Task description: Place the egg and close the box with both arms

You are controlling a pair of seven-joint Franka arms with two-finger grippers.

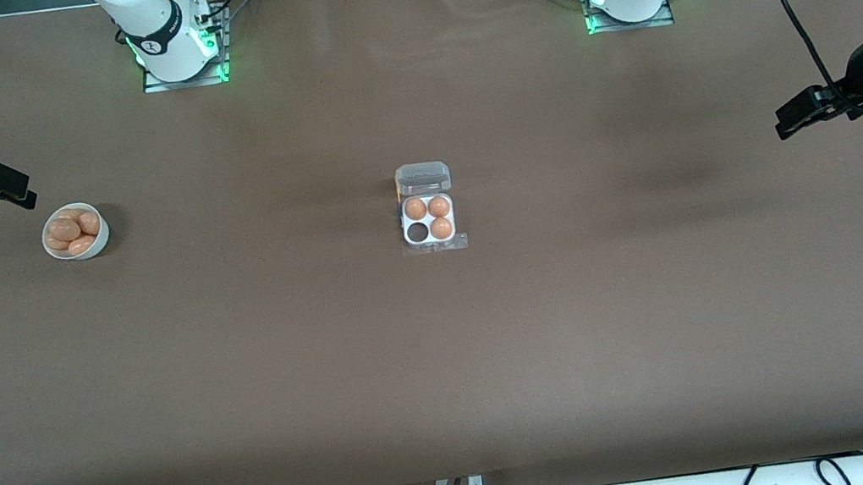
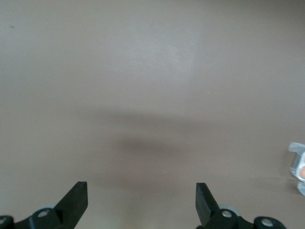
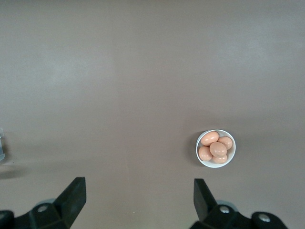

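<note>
Eggs [image 1: 75, 230] wait heaped in a bowl [image 1: 99, 239] near the right arm's edge of the surface [image 1: 449, 360]; the box [image 1: 428, 220] sits mid-surface, lid back (one cell bare). Right hand [image 3: 138, 193] and left hand [image 2: 141, 200] hang released over the surface's ends, probably leaving approaches free.

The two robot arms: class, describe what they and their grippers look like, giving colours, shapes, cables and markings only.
Both arms are glossy white with rounded shells and dark grey bands at the joints. Each base shows a small round logo, a red button and a green glow. Black cables trail from them. The left gripper and right gripper are black, with two flat wedge-shaped fingers and silver screws.
</note>
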